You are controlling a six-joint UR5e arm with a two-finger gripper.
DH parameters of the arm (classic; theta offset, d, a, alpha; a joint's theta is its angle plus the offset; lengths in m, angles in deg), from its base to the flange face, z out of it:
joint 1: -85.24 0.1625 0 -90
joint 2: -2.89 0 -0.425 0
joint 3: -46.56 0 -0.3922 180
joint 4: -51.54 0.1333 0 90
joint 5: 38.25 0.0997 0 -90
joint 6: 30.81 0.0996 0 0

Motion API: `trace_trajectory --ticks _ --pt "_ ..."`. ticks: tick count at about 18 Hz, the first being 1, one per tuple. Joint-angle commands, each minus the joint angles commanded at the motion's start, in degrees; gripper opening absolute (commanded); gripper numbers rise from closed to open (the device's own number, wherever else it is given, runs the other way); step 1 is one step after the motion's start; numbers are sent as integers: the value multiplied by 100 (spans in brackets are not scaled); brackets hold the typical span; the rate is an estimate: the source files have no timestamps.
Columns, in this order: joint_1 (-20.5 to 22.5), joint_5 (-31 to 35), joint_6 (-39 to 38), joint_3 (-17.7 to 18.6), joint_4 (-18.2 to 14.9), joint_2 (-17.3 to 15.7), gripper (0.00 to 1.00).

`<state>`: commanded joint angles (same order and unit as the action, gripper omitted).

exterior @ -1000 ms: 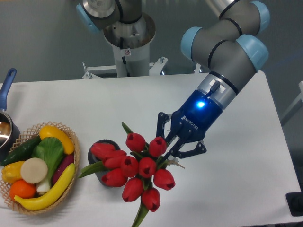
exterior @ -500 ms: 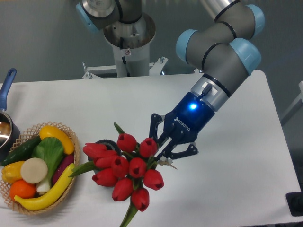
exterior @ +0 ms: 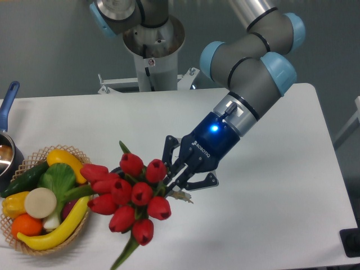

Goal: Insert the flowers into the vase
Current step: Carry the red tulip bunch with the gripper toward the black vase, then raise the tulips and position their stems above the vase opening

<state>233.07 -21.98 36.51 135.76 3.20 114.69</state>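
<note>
The flowers [exterior: 127, 194], a bunch of red tulip buds with green stems and pointed leaves, hang in the air over the front left of the white table. My gripper [exterior: 175, 183] is shut on their stems at the bunch's right side, with the buds pointing left and tilted down. One long leaf [exterior: 125, 254] trails towards the table's front edge. The leftmost buds reach over the basket's right rim. The dark grey vase is hidden behind the buds.
A woven basket [exterior: 85, 160] of vegetables and fruit stands at the front left. A pot with a blue handle [exterior: 10, 95] sits at the left edge. The robot's base column [exterior: 152, 45] stands behind the table.
My gripper has carried the flowers to the left and slightly down. The buds now cover the vase, whose rim showed earlier, and reach the basket.
</note>
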Motion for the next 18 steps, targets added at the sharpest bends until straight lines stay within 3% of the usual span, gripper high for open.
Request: trace_trajectory --ticks 3,6,9,12,18 --pt "-79 -553 106 201 26 -26 3" --pt "-97 -897 97 789 26 -377 3" --pt "-88 -1265 97 1133 26 -554 3" --pt "-106 -1618 106 1292 18 -554 3" --pt "-167 -1627 124 1310 26 -405 3"
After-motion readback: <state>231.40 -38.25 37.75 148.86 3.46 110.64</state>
